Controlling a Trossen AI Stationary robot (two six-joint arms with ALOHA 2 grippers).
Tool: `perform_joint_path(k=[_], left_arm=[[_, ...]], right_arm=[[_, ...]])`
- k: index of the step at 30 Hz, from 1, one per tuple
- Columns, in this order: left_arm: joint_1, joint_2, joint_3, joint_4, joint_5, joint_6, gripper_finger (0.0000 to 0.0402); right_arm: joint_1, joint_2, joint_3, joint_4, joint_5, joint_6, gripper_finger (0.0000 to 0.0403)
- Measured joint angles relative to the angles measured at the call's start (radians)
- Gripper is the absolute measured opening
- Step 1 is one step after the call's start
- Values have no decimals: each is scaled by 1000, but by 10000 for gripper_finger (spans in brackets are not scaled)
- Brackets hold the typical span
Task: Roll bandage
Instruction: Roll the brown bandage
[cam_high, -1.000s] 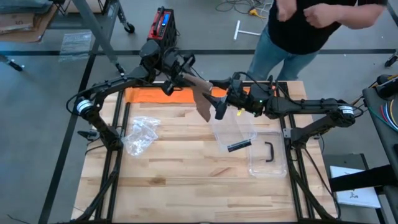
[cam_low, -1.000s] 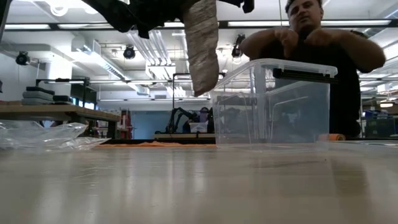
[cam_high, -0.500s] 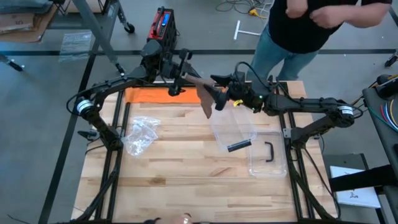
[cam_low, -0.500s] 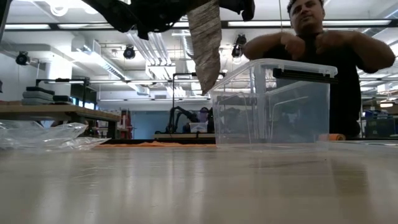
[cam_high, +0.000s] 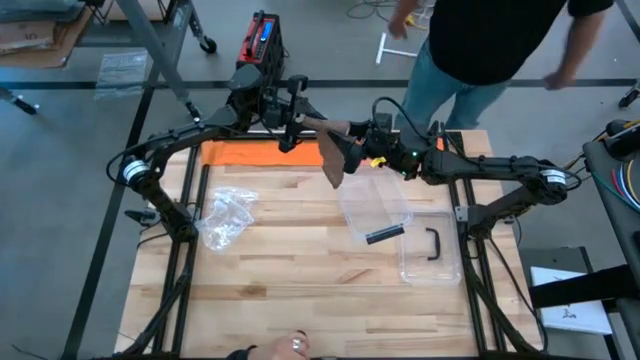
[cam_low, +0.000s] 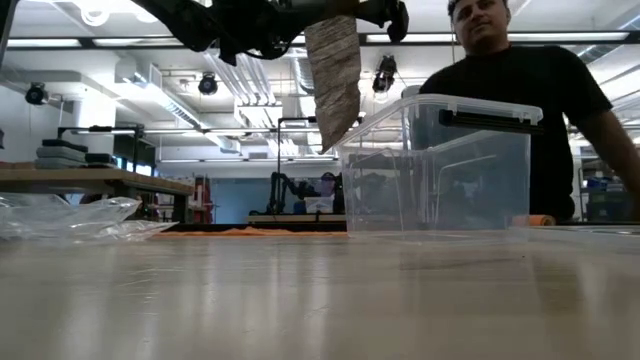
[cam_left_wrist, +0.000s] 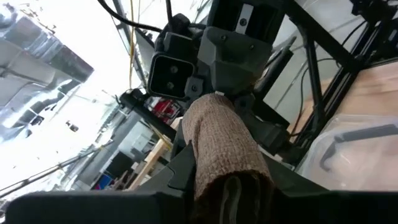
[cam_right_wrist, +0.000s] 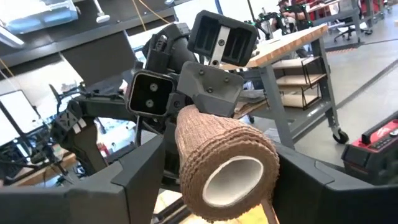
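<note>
both grippers are met in mid-air over the table's far edge: the bandage (cam_high: 333, 160) roll is now pinched by the left gripper, the right gripper closing on its other end; rolling can proceed.

In the low view my arms (cam_low: 250, 20) are cut off by the top edge, hiding where the bandage (cam_low: 333, 75) is gripped. The person (cam_high: 480, 40) is cropped at the high view's top.
</note>
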Motion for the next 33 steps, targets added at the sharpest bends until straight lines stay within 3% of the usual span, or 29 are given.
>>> perform_joint_path(k=[6, 11, 18, 23, 25, 29, 33], left_arm=[[-1, -2, 0, -16, 6, -9, 83], [-3, -2, 0, -12, 9, -160, 100], [-1, -15, 0, -15, 53, -558, 174], [1, -22, 0, -12, 182, -862, 239], [-1, -24, 0, -12, 185, -954, 261], [-9, -24, 0, -9, 120, -1047, 294], [-13, -23, 0, -20, 105, -1024, 308]], right_arm=[[0, 0, 0, 1, -2, -32, 211], [0, -1, 0, -2, -5, -117, 174], [3, -2, 0, -1, -4, -349, 119], [12, -2, 0, -18, -16, -516, 110], [13, -1, -1, -16, -16, -553, 111], [9, -1, -1, -11, -28, -625, 110], [9, 1, -1, -5, -24, -629, 108]])
